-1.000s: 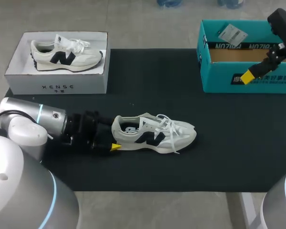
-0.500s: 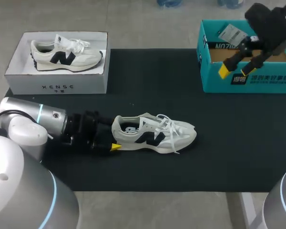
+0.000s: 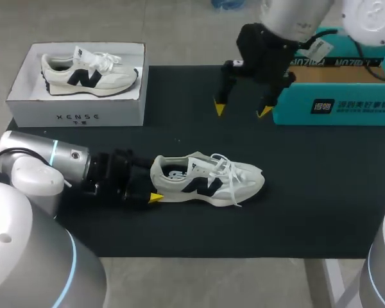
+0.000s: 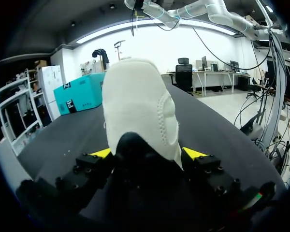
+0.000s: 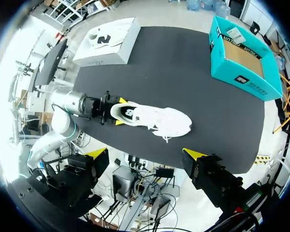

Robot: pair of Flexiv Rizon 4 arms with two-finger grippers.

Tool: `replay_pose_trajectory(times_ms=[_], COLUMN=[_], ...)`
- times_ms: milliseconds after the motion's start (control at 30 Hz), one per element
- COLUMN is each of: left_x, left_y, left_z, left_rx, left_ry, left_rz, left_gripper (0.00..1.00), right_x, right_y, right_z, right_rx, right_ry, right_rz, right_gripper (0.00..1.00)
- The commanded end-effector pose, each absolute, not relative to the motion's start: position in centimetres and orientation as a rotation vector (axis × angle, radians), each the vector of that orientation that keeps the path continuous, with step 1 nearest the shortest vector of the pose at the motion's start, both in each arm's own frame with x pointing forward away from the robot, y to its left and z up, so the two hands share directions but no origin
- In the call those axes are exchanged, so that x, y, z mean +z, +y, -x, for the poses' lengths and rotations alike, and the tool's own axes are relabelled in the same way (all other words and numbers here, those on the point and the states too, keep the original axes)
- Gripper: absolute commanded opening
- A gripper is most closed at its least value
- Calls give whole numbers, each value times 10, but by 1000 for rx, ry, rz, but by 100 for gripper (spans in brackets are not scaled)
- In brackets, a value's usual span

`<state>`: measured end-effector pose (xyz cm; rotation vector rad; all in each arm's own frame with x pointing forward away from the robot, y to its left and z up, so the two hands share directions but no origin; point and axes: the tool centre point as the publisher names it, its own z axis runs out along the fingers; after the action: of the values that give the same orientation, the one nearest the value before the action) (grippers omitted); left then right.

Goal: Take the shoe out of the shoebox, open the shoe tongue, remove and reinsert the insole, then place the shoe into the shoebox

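A white sneaker with a dark side logo lies on its sole on the black mat, toe to the right, laces loose. My left gripper is at its heel, a finger on each side. In the left wrist view the heel fills the gap between the yellow tips, so my left gripper is shut on the shoe. My right gripper hangs open above the back of the mat, with nothing in it. From the right wrist view, my right gripper looks down on the sneaker from well above.
A teal shoebox stands open at the back right, with only a paper tag showing inside. A white shoebox at the back left holds a matching sneaker.
My right arm has swung left from over the teal box to above the back middle of the mat, fingers still open. The left arm and the shoe have not moved.
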<state>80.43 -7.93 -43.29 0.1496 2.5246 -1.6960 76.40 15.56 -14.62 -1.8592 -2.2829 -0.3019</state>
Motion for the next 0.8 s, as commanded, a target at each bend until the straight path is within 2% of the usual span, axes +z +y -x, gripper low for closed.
replay_pose_trajectory(times_ms=[33, 700, 800], left_x=[-437, -437, -437], left_y=[-82, -82, -82], left_z=[-802, -802, -802], left_rx=[-1695, -1695, -1695], left_ry=[2521, 2521, 2521], left_rz=[-148, -148, -148], left_gripper=[0, 0, 0], right_x=[-178, -178, -181], right_y=[200, 205, 212], right_z=[-800, -797, -798], right_rx=[-66, -70, 83], right_ry=[-2244, -2246, -2128], right_rz=[1791, 1792, 1969], right_gripper=[100, 100, 100])
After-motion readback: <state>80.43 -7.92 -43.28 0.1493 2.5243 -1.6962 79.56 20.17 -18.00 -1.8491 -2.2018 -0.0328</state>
